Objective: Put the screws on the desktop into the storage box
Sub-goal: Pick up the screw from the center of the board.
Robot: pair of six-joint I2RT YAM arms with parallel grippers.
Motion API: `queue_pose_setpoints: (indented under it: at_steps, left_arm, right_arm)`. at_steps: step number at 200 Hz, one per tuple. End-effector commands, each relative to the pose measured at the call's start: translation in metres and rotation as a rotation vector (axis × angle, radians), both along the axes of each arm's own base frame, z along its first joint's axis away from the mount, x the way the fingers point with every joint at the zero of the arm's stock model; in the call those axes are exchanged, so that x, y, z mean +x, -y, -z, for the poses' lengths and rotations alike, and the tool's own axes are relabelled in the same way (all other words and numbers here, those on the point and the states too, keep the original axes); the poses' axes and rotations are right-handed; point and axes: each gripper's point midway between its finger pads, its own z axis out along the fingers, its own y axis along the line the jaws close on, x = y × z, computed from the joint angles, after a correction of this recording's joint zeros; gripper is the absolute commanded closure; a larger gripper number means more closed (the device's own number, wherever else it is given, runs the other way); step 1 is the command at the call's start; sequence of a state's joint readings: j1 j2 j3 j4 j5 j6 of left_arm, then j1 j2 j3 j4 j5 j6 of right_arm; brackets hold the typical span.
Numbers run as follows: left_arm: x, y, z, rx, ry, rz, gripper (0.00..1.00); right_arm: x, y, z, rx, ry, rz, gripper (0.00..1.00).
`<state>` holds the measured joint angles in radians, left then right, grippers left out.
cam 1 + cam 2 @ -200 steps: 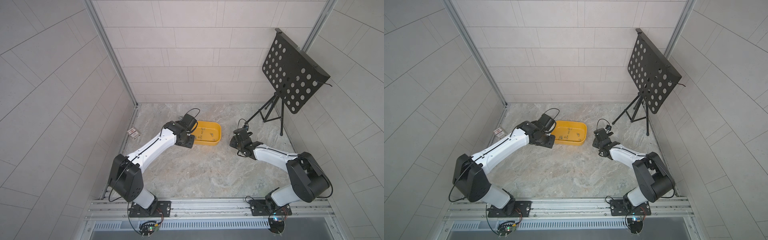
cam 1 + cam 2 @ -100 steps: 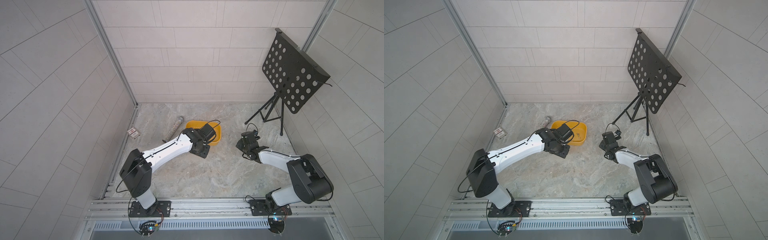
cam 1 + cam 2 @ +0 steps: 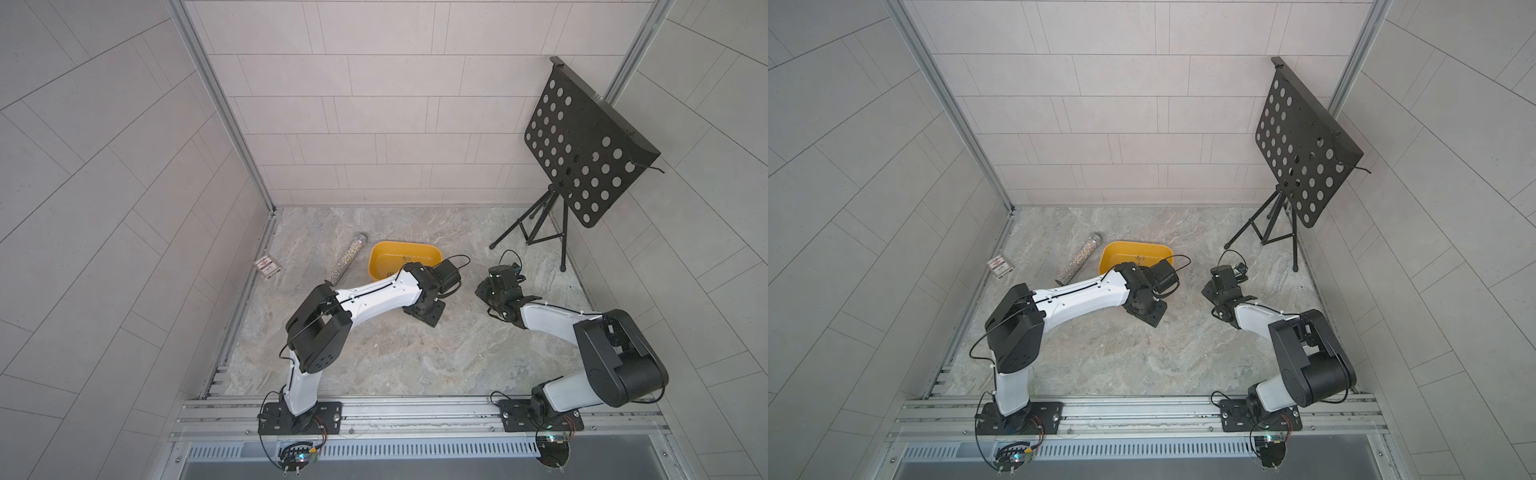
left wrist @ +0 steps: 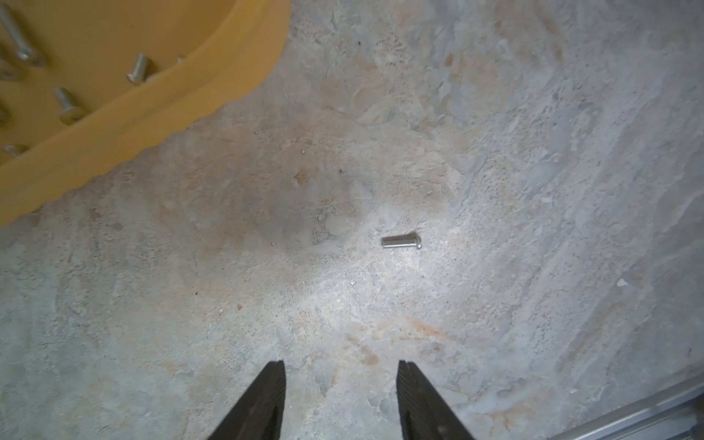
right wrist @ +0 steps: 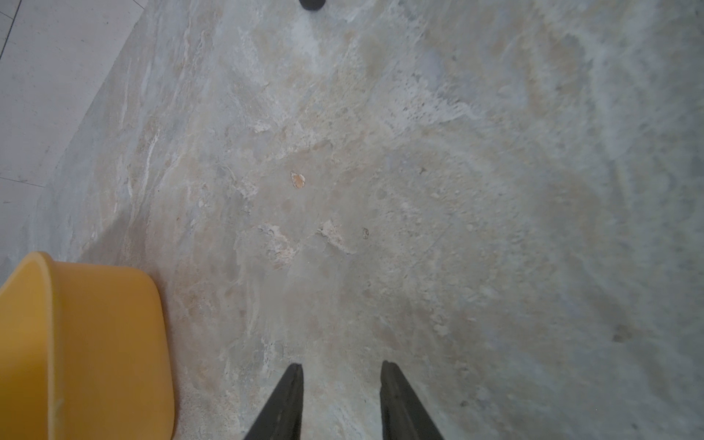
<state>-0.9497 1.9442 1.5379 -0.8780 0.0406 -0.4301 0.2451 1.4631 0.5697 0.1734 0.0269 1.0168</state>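
Right now I am holding my left pincer (image 4: pixel 341 364) released, jaws standing apart with nothing between them, hovering over the desktop (image 4: pixel 533 190) just outside the storage box (image 4: pixel 171 103). One screw (image 4: pixel 401 242) is lying on its side ahead of my fingertips, near the box but apart from it, while several screws (image 4: pixel 139 68) are lying inside it. My right pincer (image 5: pixel 341 365) is hanging released and empty beside the box's outer wall. A glittery tube (image 3: pixel 347 257) is lying just beside the box.

Glitter tube (image 3: pixel 347 257), card box (image 3: pixel 266 266), music stand (image 3: pixel 582 145)
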Motion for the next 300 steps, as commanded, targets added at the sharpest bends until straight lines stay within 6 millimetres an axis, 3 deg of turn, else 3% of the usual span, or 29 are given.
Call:
queue_pose_setpoints:
  at_steps: [1, 133, 241, 300]
  left_arm:
    - [-0.001, 0.012, 0.002, -0.008, -0.002, 0.0, 0.45]
    - [-0.001, 0.036, 0.04, 0.018, -0.034, 0.0, 0.43]
    - [0.002, 0.046, 0.059, 0.039, -0.052, 0.017, 0.43]
    - [0.0, 0.042, 0.068, 0.074, -0.061, 0.015, 0.52]
  right_arm:
    - [-0.001, 0.001, 0.002, 0.019, -0.001, 0.008, 0.61]
    - [-0.008, 0.018, -0.01, 0.021, 0.049, 0.051, 0.61]
    - [-0.015, 0.034, -0.025, -0.026, 0.085, 0.078, 0.6]
    - [-0.015, 0.034, -0.023, -0.02, 0.078, 0.076, 0.6]
